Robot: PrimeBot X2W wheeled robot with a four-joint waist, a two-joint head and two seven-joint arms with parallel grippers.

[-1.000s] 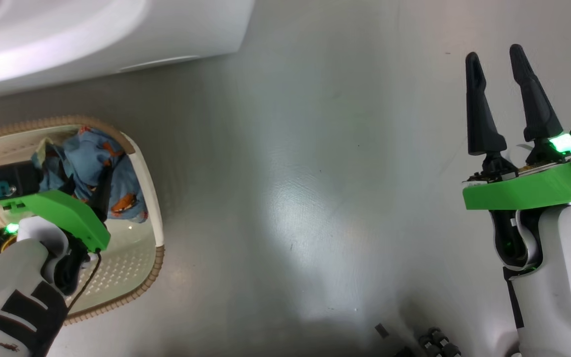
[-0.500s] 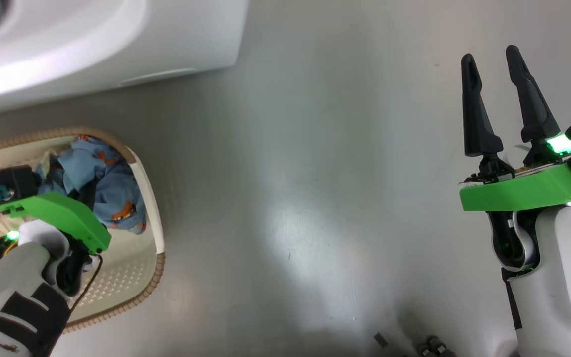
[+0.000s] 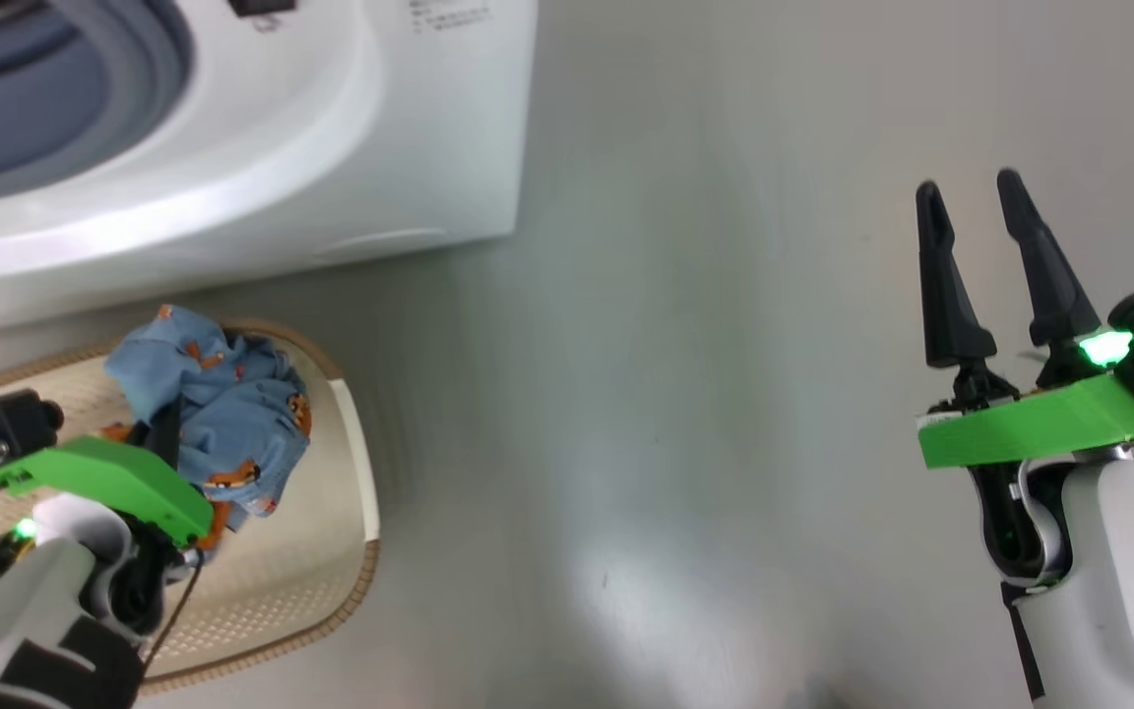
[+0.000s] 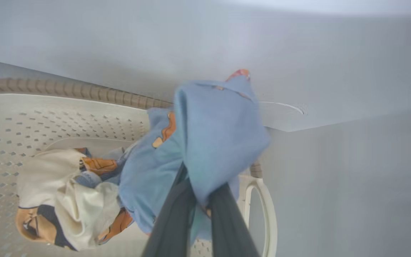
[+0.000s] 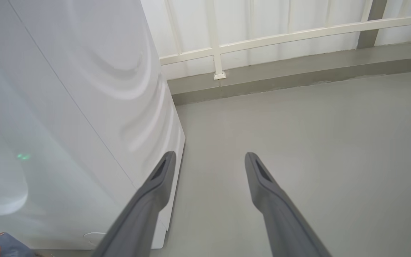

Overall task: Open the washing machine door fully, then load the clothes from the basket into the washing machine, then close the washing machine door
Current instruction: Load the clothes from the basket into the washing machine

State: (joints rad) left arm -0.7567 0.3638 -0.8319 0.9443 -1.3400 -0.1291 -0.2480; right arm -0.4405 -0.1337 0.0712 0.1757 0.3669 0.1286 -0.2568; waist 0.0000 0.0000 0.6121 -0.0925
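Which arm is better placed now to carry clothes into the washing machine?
Left. The left gripper is shut on a blue garment above the basket, near the washing machine. The right gripper is open and empty over the floor.

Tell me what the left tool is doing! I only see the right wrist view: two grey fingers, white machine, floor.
Observer: The left tool is shut on a light blue garment.
Operator: Is it in the basket?
Observer: It's held over the basket, at the end nearest the washing machine.
Operator: Anything else inside?
Observer: Yes, cream and orange cloth lies on the basket's bottom.
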